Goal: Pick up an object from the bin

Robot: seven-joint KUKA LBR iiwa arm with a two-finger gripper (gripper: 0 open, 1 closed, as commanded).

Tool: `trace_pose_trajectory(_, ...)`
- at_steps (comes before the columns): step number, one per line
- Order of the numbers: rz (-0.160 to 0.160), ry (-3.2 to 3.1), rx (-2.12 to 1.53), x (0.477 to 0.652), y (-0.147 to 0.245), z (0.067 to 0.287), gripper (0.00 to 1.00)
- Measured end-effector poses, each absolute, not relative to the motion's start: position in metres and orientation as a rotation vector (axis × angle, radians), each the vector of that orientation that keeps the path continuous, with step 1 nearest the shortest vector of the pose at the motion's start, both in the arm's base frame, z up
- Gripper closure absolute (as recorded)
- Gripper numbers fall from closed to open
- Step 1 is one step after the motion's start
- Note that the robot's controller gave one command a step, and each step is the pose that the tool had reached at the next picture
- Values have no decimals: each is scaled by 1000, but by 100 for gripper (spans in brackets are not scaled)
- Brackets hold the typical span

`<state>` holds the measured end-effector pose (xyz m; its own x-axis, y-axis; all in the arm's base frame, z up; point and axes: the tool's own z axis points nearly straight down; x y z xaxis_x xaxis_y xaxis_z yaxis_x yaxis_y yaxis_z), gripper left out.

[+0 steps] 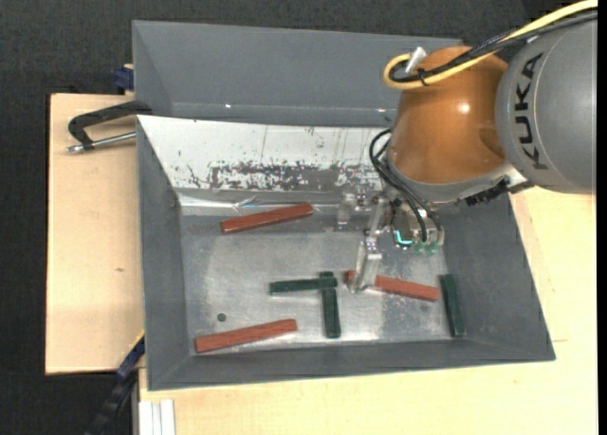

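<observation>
Toward the right wall of the bin point(159, 272), the arm point(560, 111) points its tool point(364, 270) down at the left end of a flat red bar point(410, 287), its opening impossible to tell.

9 o'clock: bare floor from bin point(156, 234) wall to centre; widest way in.
11 o'clock: back red bar point(267, 218) near the back wall.
6 o'clock: green L point(329, 302), two bars meeting, blocks centre-front.
7 o'clock: front red bar point(246, 335) along front wall.
3 o'clock: gripper point(365, 267) overhangs left end of right red bar point(403, 287).
4 o'clock: green bar point(451, 305) by right wall; narrow lane beside it.
</observation>
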<state>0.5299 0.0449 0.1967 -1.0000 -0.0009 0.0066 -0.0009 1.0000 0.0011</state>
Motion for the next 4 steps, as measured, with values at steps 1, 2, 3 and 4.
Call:
trace_pose_trajectory(1, -3, -3143, 0, 532, 45, 201, 0)
trace_pose_trajectory(2, -4, -3149, 103, 531, 29, 176, 0)
trace_pose_trajectory(3, -2, -3137, -177, 531, -5, 135, 0)
trace_pose_trajectory(4, -1, -3141, 20, 522, -32, 139, 0)
